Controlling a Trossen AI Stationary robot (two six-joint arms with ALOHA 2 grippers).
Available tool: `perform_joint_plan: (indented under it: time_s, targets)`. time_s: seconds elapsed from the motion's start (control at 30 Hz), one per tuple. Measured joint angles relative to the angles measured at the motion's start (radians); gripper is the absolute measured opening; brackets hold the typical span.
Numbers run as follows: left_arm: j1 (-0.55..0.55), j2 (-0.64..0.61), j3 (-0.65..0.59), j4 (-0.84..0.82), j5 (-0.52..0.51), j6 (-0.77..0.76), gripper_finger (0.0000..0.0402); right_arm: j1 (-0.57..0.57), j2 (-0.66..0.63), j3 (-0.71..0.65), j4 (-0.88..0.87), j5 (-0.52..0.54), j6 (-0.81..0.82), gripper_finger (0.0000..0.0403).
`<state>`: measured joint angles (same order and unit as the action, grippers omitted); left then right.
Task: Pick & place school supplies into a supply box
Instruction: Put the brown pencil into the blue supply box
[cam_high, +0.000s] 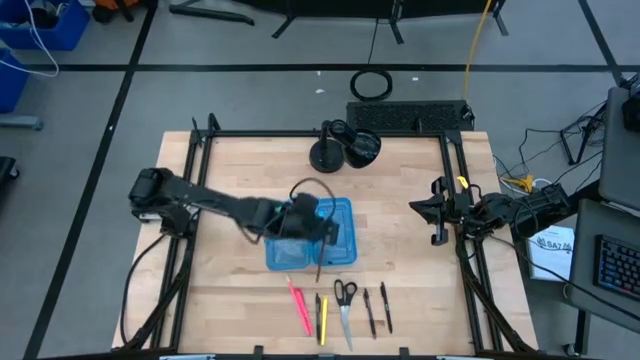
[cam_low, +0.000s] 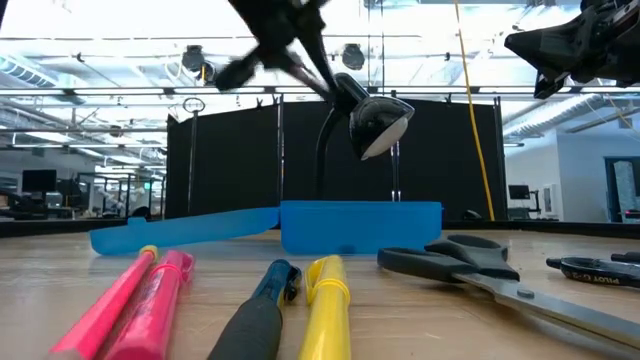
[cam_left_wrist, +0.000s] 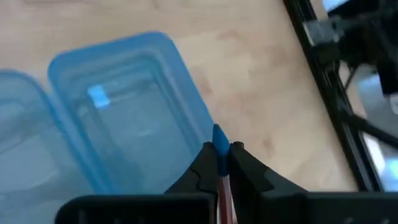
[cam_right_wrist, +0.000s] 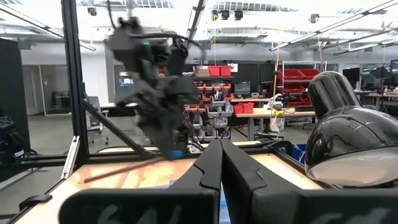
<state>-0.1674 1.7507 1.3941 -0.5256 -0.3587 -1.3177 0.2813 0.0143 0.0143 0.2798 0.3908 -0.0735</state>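
The supply box (cam_high: 289, 255) lies open on the table's middle, both translucent blue halves (cam_left_wrist: 124, 118) showing. My left gripper (cam_high: 322, 228) hovers over it, shut on a thin reddish-brown pencil with a blue end (cam_left_wrist: 219, 142). The other school supplies lie in a row by the near edge: pink markers (cam_high: 298, 308), a black and a yellow pen (cam_high: 321, 318), scissors (cam_high: 345, 300) and two black pens (cam_high: 376, 308). My right gripper (cam_high: 438, 210) waits shut at the right edge. My left gripper pinches the pencil between its two fingers close to its blue end (cam_left_wrist: 220, 152), which sticks out just past the fingertips. The fingers slant down over the box. The pencil is lifted clear, and its long body (cam_high: 320, 258) trails back below the gripper toward the near edge.
A black desk lamp (cam_high: 345, 145) stands at the far middle of the table. Black frame rails (cam_high: 455, 180) run along the left and right sides. Bare wood lies to the right of the box (cam_high: 400, 230).
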Motion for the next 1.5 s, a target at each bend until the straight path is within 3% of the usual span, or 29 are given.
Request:
perform_joint_plan:
  time_s: [0.23,0.5,0.97,1.5]
  targets:
    - [0.124,0.09,0.0,-0.008,0.059,-0.019,0.0018,0.0,0.001,0.0,-0.004,0.0,-0.046,0.0]
    - [0.19,0.154,0.0,0.021,0.078,-0.03,0.0021,0.0,0.001,0.0,0.05,0.0,-0.051,0.0]
    - [0.16,0.171,0.001,-0.001,-0.013,-0.112,0.0018,0.0,0.001,0.0,0.052,-0.002,-0.044,0.0]
    - [0.146,0.247,0.001,-0.078,0.009,-0.155,0.0025,0.0,0.002,0.0,0.052,-0.003,-0.046,0.0]
